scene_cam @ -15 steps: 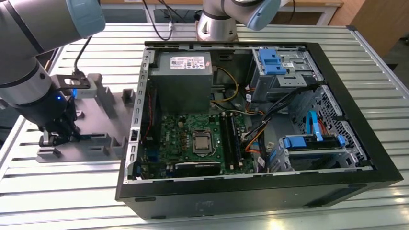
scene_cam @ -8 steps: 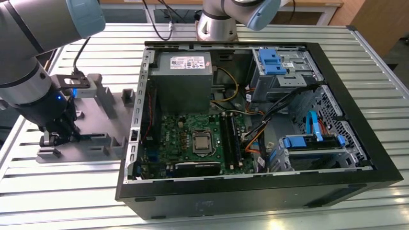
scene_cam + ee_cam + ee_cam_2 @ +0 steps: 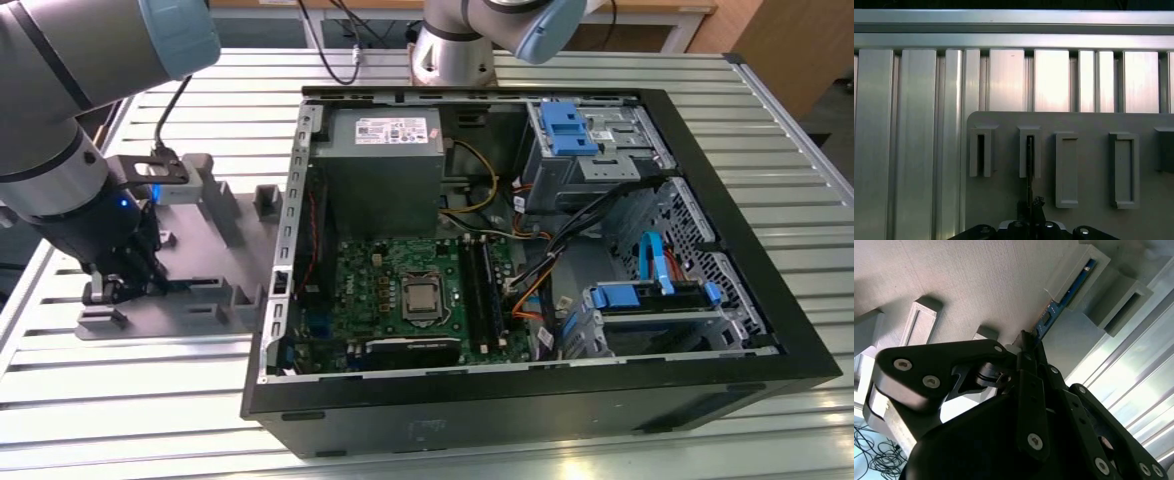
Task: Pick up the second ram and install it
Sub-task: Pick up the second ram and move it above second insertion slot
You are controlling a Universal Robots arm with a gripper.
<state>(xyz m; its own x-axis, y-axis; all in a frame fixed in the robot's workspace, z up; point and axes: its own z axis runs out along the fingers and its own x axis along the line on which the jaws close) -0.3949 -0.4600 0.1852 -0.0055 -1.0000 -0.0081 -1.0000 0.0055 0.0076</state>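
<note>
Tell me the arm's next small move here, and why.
Probably a short straight lift away from the grey tray. The gripper looks closed on the second ram, which sits in the tray's slotted posts in both wrist views; pulling along the slots should free it without bending.

No legible text or numbers.
</note>
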